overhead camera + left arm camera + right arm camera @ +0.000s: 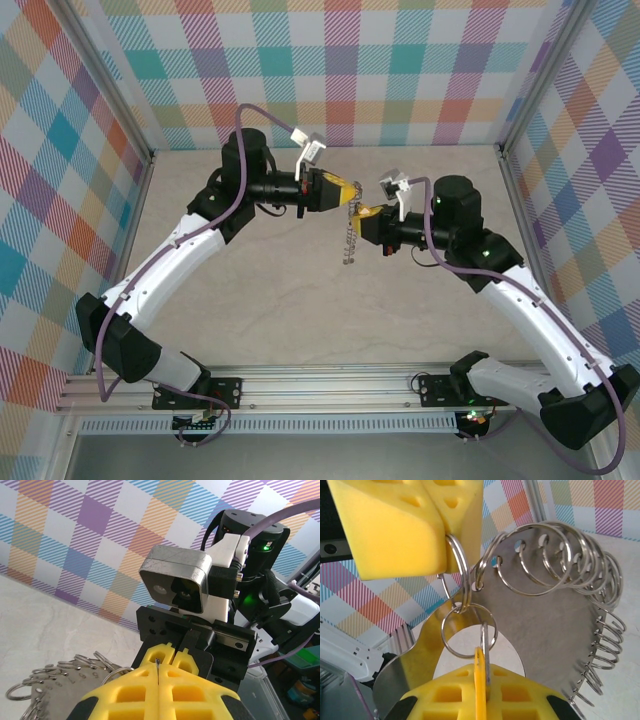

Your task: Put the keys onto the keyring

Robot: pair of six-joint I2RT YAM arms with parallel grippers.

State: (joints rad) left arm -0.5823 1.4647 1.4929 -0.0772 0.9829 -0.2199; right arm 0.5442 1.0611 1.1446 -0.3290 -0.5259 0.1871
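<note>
The keyring [545, 630] is a flat silvery-grey piece edged with several split rings, and it hangs in the air between both grippers [350, 240]. My left gripper [342, 193] is shut on one of its rings; a thin metal edge shows between its yellow fingers [158, 667]. The yellow fingers [395, 530] of that gripper appear at the upper left of the right wrist view. My right gripper [481, 672] is shut on the small yellow key [479, 680]. The key's silvery end [485, 640] passes through a small ring [451, 647] linked to the ring the left gripper holds. The two grippers are close but do not touch.
The tan tabletop [320, 320] lies below the raised grippers. Checked walls [350, 60] close in the back and both sides. The right arm's wrist camera [175, 582] faces the left wrist closely.
</note>
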